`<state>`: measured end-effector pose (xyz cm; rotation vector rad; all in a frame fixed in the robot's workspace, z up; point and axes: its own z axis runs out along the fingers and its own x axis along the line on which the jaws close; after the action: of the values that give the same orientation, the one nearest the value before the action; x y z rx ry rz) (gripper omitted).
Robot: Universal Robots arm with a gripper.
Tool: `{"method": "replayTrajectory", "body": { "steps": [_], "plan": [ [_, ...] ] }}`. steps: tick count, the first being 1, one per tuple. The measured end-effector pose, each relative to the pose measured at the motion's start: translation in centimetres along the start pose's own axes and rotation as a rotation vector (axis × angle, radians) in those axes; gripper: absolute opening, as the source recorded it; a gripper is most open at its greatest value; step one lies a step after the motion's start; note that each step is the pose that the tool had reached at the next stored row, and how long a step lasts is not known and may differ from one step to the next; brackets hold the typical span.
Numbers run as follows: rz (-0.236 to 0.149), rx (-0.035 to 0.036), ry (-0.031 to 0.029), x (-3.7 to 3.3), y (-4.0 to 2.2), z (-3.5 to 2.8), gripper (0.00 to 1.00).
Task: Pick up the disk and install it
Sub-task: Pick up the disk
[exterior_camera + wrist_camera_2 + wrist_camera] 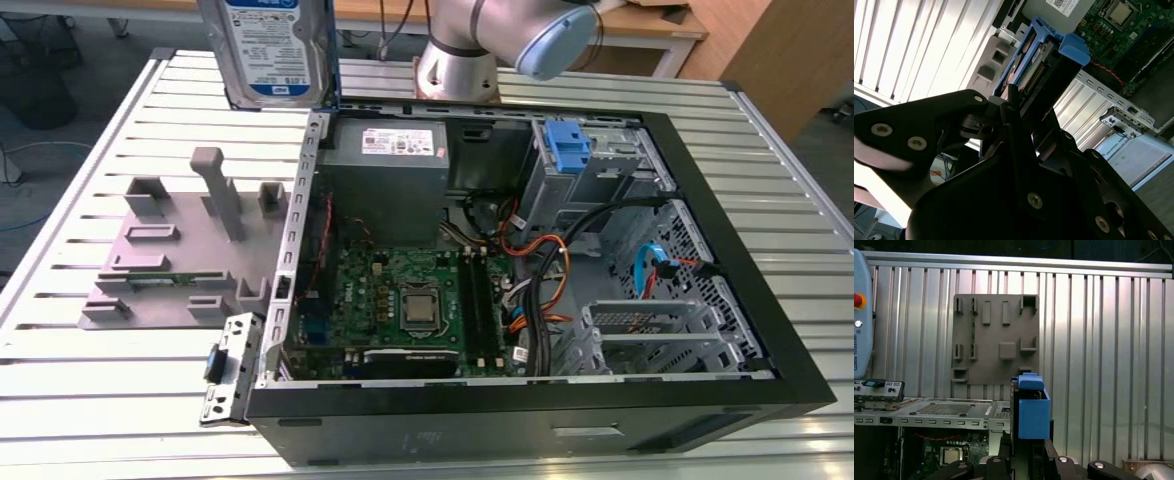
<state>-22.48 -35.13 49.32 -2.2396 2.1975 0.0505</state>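
Observation:
The disk (274, 50), a silver-grey drive with a white-and-blue label, hangs upright above the table at the exterior view's upper left, beyond the case's rear corner. In the second wrist view its blue side rails (1054, 42) and connector edge stick out past my black fingers (1014, 107), and my gripper (1021, 102) is shut on it. In the first wrist view the disk's blue rail end (1033, 412) stands above my gripper (1029, 452), over the case's edge.
The open computer case (747, 260) lies on the slatted metal table (80, 370), with motherboard (400, 290), grey power supply (387, 150) and a drive bay with a blue latch (567, 150). A grey fixture plate (174, 250) with pegs sits beside the case. The arm's base (461, 60) stands behind.

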Motion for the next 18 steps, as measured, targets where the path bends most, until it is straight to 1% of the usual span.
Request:
{"method": "replayTrajectory", "body": {
  "steps": [5,18],
  "plan": [
    [0.000,-0.0001,0.0001,0.03,-1.71,0.01,0.35],
    [0.000,-0.0001,0.0000,0.13,-6.44,0.04,0.35]
  ]
}}
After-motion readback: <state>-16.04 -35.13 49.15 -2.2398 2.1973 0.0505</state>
